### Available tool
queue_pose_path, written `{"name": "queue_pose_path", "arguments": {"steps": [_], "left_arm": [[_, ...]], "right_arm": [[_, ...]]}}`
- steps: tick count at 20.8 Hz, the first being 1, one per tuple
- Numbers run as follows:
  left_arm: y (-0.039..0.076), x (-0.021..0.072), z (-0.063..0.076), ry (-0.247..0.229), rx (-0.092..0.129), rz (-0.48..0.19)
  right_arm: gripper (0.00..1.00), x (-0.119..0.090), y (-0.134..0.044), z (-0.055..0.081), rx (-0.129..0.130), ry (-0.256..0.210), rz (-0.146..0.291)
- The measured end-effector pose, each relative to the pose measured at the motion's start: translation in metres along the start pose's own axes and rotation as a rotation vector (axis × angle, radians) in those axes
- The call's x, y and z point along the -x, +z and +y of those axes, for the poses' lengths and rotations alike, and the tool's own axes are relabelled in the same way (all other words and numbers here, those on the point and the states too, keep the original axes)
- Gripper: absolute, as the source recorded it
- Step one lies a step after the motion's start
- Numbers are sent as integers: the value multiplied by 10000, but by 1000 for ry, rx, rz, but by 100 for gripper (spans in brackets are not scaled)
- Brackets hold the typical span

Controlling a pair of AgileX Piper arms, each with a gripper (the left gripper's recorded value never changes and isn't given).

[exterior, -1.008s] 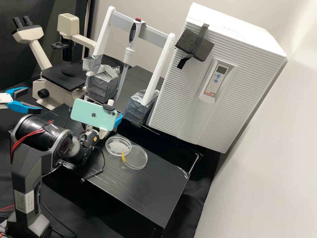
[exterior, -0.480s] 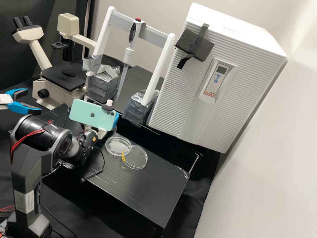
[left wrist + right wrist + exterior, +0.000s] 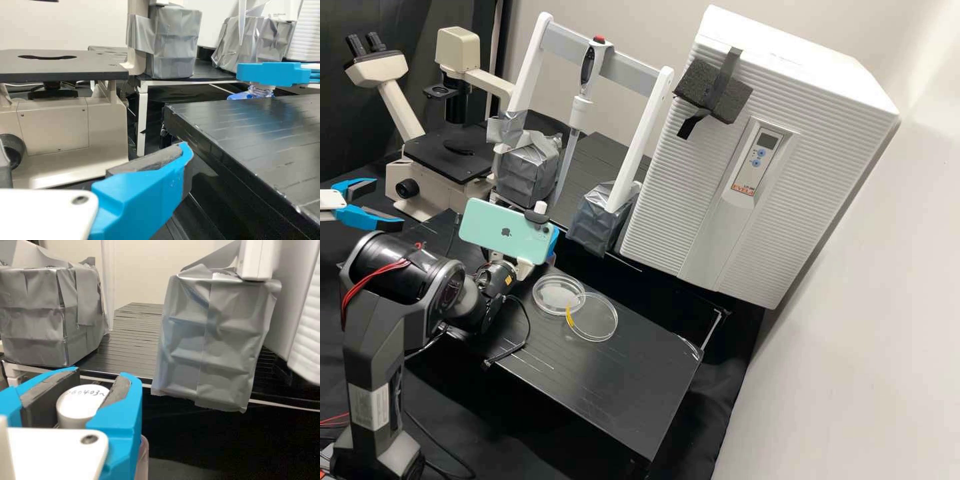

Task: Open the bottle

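A clear bottle [image 3: 254, 92] with a white cap [image 3: 80, 406] stands on the black platform [image 3: 620, 380], near its far left corner. My right gripper [image 3: 82, 387] is shut on that cap, one blue finger pad on each side. In the high view the right gripper [image 3: 545, 227] sits under a teal phone [image 3: 503, 230] fixed to the wrist, with the cap [image 3: 539, 209] hidden behind it. My left gripper [image 3: 383, 203] hangs open at the far left, off the platform and in front of the microscope. One of its blue fingers [image 3: 150, 185] holds nothing.
Two clear petri dishes [image 3: 558, 293] [image 3: 593, 317] lie on the platform near the right gripper. A microscope [image 3: 433, 160] stands at the back left. Behind are a pipette [image 3: 583, 100] on a white stand with tape-wrapped feet [image 3: 527, 167], and a big white machine [image 3: 753, 153].
The right wrist with its teal phone has shifted slightly to the left, still shut on the cap. The left gripper has stayed in place.
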Motion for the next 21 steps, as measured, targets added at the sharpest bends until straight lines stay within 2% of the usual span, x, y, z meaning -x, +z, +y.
{"name": "queue_pose_path", "arguments": {"steps": [2, 11, 21], "left_arm": [[-2, 0, 1, 0, 0, 1], [-26, 8, 9, 4, 1, 12], [-26, 8, 9, 4, 1, 12]], "right_arm": [[0, 0, -10, -10, -7, 1, -1], [0, 24, -38, 19, -7, -7, -10], [0, 86, -157, 138, -7, 32, 30]]}}
